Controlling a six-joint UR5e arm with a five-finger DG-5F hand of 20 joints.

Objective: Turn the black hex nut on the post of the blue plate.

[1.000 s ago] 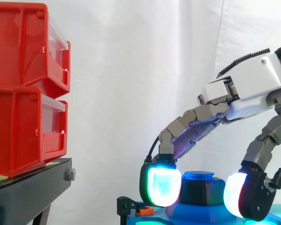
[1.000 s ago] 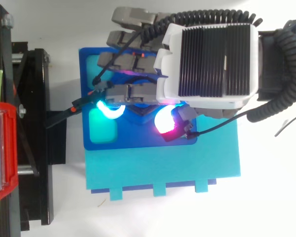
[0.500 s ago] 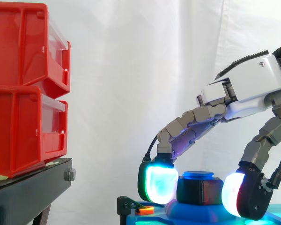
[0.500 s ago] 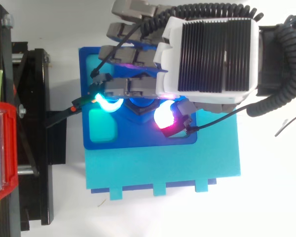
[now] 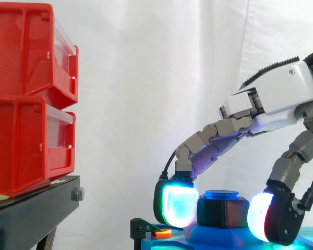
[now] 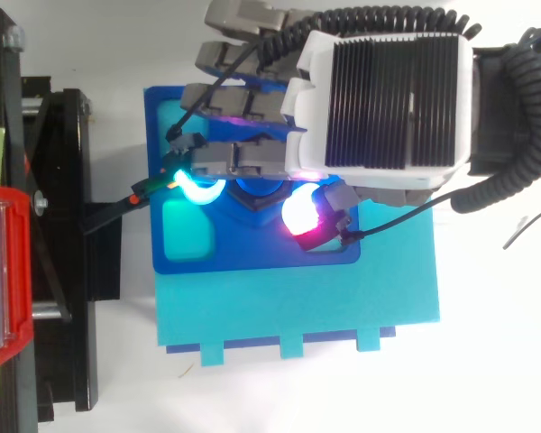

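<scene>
- Side view: the hand (image 5: 274,99) arched down over the black hex nut (image 5: 221,212). The nut sat low on the post (image 5: 221,195), right of centre, on the blue plate (image 5: 206,237).
- One glowing finger pad (image 5: 177,205) pressed the nut's left flank and the thumb pad (image 5: 258,223) closed on its right. It looked like a pinch across opposite sides, the hold that twisting the nut needs.
- The palm stayed high, which kept the post's blue top clear between the digits.
- The red bins (image 5: 31,99) on the black stand (image 5: 31,211) stood well apart to the left and played no part.
- Against a second ago, both pads and the nut's outline sat slightly further left. I judged that a small turn; since half a second ago, almost nothing had moved.
- Top view: the hand (image 6: 383,99) covered the upper part of the blue plate (image 6: 252,257), and the nut (image 6: 260,195) peeked out between the cyan and pink pads.
- The plate lay on a cyan board (image 6: 298,307), right of the stand.
- Compared with a second ago, the hand had drifted toward the top edge and the pink pad (image 6: 299,215) was tucked closer in.
</scene>
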